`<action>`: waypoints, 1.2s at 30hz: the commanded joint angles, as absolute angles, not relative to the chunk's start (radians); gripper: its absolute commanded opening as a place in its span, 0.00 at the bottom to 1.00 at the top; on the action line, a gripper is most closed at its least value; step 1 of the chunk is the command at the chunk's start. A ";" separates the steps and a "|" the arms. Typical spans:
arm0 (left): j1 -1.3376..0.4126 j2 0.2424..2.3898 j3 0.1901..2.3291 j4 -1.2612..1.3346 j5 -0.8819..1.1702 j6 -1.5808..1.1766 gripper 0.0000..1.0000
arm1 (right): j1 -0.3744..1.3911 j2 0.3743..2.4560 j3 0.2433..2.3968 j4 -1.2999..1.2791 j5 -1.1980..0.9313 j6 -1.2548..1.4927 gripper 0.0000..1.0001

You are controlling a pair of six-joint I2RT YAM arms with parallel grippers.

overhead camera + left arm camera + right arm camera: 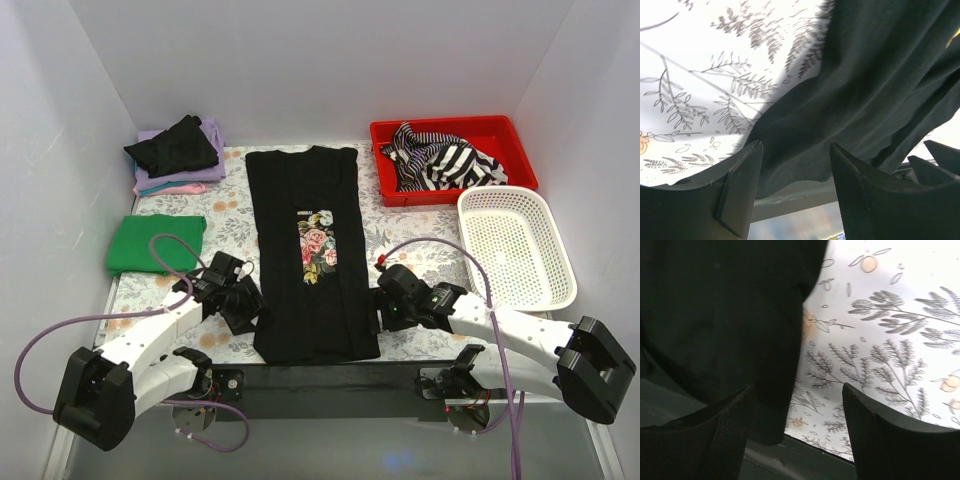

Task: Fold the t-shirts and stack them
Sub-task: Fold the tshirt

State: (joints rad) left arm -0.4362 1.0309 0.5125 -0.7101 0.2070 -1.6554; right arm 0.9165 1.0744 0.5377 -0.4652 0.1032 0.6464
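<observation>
A black t-shirt with a floral chest print (312, 250) lies flat in the middle of the table, its sides folded in so that it forms a long strip. My left gripper (243, 308) is at its near left hem, open. In the left wrist view the hem (805, 165) lies loose between the open fingers (795, 145). My right gripper (381, 305) stands open at the near right hem. In the right wrist view the shirt's edge (775, 390) sits by the left finger, with nothing pinched by the gripper (796, 386).
A folded green shirt (155, 243) lies at the left. Behind it, black, lilac and pink shirts (178, 150) are stacked. A red bin (515, 150) at the back right holds a striped shirt (440, 160). A white mesh basket (515, 245) stands beside it. The table's dark front edge (790, 460) is close.
</observation>
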 commanded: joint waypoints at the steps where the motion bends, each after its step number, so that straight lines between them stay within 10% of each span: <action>1: -0.442 0.971 0.479 -0.729 0.224 -1.719 0.55 | 0.911 1.065 0.503 -0.361 0.011 0.681 0.76; 36: -0.669 0.945 0.420 -0.868 0.085 -1.934 0.48 | 0.911 0.973 0.384 -0.302 -0.175 0.741 0.73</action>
State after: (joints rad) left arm -0.6605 0.9428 0.4328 -0.9039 0.1272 -1.8893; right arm 0.9119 0.9844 0.3946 -0.2947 -0.1505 0.7315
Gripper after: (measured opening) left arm 0.483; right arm 0.729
